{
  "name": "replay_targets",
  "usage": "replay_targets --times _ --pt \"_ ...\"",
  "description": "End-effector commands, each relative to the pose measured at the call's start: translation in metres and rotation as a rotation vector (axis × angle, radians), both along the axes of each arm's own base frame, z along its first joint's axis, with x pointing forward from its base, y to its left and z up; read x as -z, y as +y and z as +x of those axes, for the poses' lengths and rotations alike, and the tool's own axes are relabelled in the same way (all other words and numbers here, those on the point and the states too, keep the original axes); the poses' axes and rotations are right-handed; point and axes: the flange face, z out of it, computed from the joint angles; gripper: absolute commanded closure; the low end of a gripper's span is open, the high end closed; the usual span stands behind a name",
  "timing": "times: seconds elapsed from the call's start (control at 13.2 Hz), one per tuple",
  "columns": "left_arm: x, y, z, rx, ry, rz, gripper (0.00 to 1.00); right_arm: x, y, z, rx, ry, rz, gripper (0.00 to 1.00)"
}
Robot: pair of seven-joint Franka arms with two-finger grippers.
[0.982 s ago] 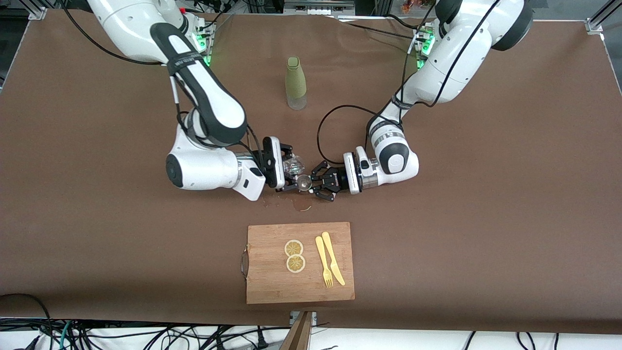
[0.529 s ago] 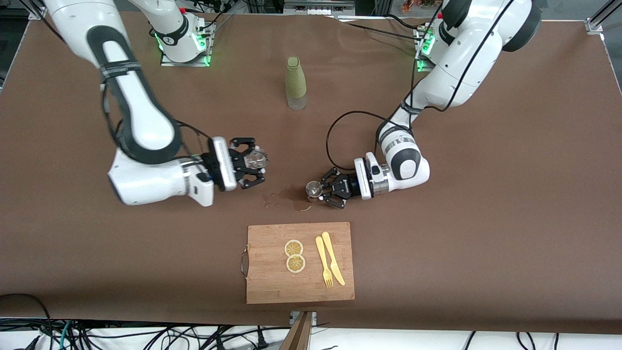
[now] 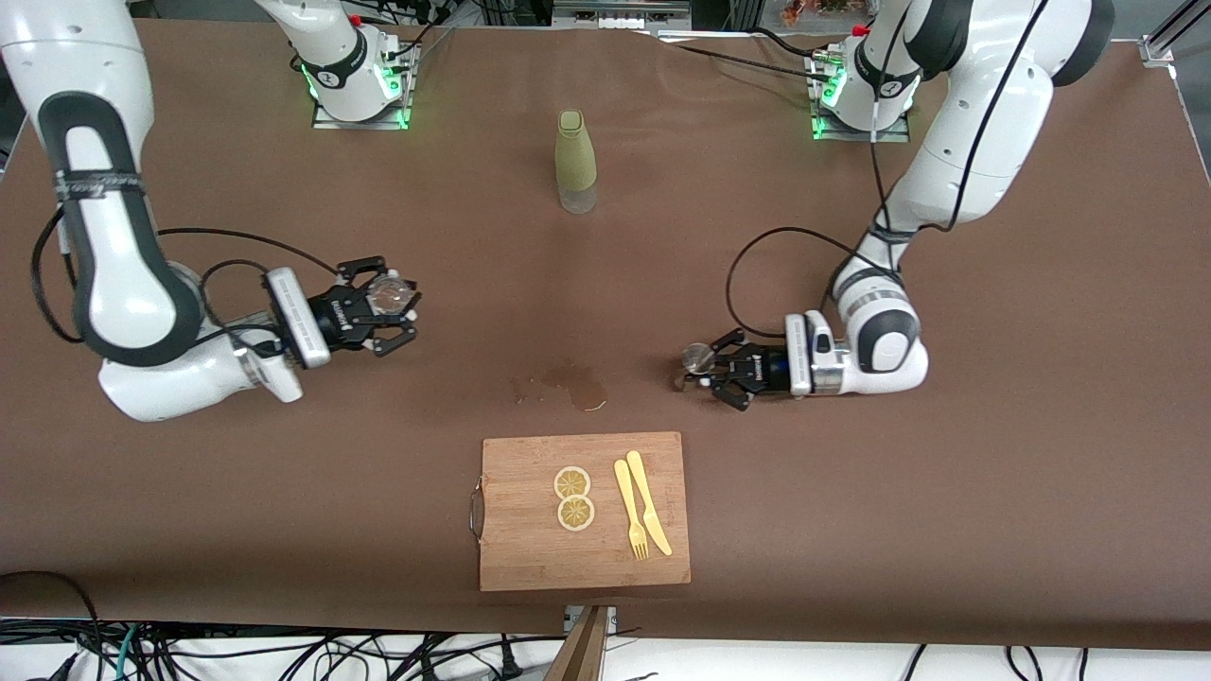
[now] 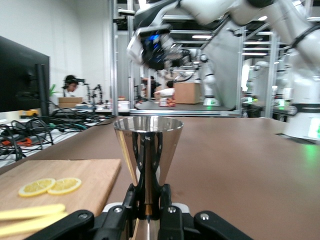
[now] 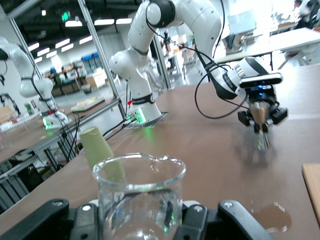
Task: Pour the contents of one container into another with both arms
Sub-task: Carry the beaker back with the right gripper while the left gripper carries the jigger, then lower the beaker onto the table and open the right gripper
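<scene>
**Now well apart: jigger [image 3: 698, 356] and beaker [image 3: 389, 294], with a wet patch [image 3: 571, 383] between**

Held upright, mouth up, long axis vertical: a polished steel double-cone jigger, pinched at its narrow waist by the shut fingers of the left gripper [image 3: 704, 365], toward the left arm's end of the table from the wet patch. Clear, thin-walled and cylindrical with a small pour lip: the glass beaker, clamped low on its wall by the closed right gripper [image 3: 392, 305], toward the right arm's end from the same patch. Neither vessel touches the brown cloth. Looks nearly empty, the beaker. To pour again, probably needs both wrists brought together over the patch. Farther from the front camera than the patch, a matte green bottle [image 3: 575, 156]; nearer, a bamboo board [image 3: 525, 553].
</scene>
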Motion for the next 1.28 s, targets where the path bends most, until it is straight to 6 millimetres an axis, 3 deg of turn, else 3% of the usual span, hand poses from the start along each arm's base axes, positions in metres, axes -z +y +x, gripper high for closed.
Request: replay_targets --times 0.0,0.23,0.38,0.6,0.91,1.21 --pt "-0.008 0.069 -0.013 0.078 -0.012 0.026 1.0 0.039 -0.064 0.0 0.072 0.043 0.071 0.95" --pt "-0.012 0.146 -0.017 0.126 -0.013 0.089 1.0 0.093 -0.111 -0.011 0.094 0.007 0.089 0.94" --pt "-0.015 0.181 -0.02 0.13 -0.046 0.1 1.0 0.145 -0.123 -0.025 0.106 -0.004 0.14 0.94" --pt "-0.016 0.226 -0.034 0.133 -0.089 0.065 1.0 0.189 -0.145 -0.036 0.133 -0.086 0.146 0.94" --pt "-0.008 0.28 -0.054 0.112 -0.145 0.068 1.0 0.23 -0.145 -0.038 0.179 -0.154 0.111 0.92" --pt "0.012 0.319 -0.075 0.055 -0.131 0.055 1.0 0.254 -0.133 -0.041 0.186 -0.174 0.096 0.9"
